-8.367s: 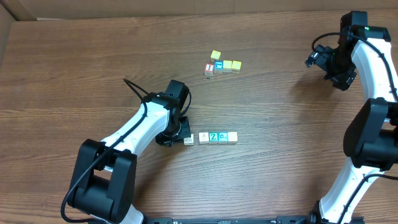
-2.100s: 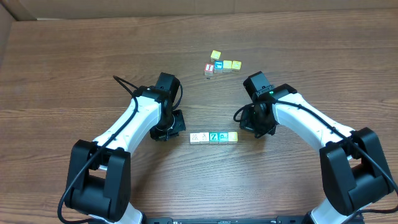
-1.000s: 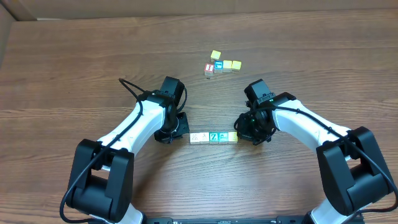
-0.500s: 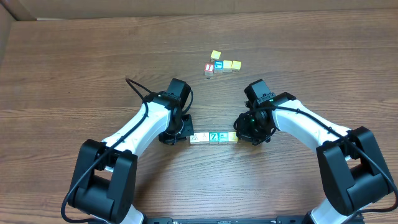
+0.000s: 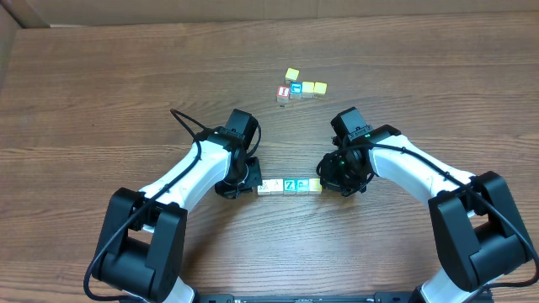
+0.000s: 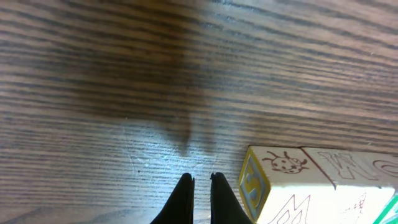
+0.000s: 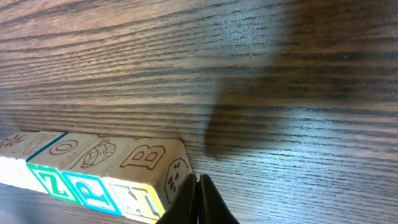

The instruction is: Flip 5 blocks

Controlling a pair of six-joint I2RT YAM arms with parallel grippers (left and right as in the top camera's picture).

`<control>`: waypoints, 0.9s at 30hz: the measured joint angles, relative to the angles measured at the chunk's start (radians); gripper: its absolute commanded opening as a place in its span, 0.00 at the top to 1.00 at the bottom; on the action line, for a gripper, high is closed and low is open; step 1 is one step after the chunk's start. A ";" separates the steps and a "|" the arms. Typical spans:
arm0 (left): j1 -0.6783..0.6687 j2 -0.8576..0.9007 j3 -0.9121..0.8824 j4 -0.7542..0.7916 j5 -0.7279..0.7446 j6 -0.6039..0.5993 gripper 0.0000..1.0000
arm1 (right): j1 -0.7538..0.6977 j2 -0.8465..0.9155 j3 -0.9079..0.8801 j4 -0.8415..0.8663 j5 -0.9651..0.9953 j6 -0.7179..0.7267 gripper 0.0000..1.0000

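Overhead, the left gripper [image 5: 250, 186] sat at the nine o'clock end of the row of blocks [image 5: 289, 185], its tips hidden beneath the wrist. The left wrist view showed its fingers pressed together, empty, just beside the ladybird cube [image 6: 273, 182]. At three o'clock the right gripper [image 5: 329, 183] was likewise closed beside the pale yellow cube [image 5: 315, 184] — whether they touched could not be told. Both wrist views cut the row off.

Your right gripper [image 7: 198, 190] has its jaws pinched together, tip just beside the end of the row of blocks [image 7: 93, 165]. Nearest one's the pale yellow block [image 7: 146, 171] with a B on its side, green Z block [image 7: 46, 177] further left
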 measured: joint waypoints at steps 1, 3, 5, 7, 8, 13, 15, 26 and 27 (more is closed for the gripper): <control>0.000 0.000 0.000 0.001 0.000 0.000 0.96 | 0.000 0.000 0.000 0.000 0.000 0.000 0.96; 0.000 0.000 0.000 0.003 0.000 0.000 0.96 | 0.000 0.000 0.000 0.000 0.000 0.000 0.96; 0.000 0.000 0.000 0.005 0.000 0.000 0.96 | 0.000 0.000 0.000 0.000 0.000 0.000 0.96; 0.000 0.000 0.000 0.008 0.000 0.000 0.96 | 0.000 0.000 0.000 0.000 0.000 0.000 0.96; 0.000 0.000 0.000 0.008 0.003 0.000 0.96 | 0.000 0.000 0.000 0.000 0.000 0.000 0.96; 0.000 0.000 0.000 0.012 0.028 0.000 0.96 | 0.000 0.000 0.000 0.000 0.000 0.000 0.96; 0.000 0.000 0.000 0.019 0.035 0.000 0.96 | 0.000 0.000 0.000 0.000 0.000 0.000 0.96; 0.000 0.000 0.000 0.038 0.049 -0.001 0.96 | 0.000 0.000 0.000 0.000 0.000 0.000 0.96; 0.000 0.000 0.000 0.038 0.049 -0.001 0.96 | 0.000 0.000 0.000 0.000 0.000 0.000 0.96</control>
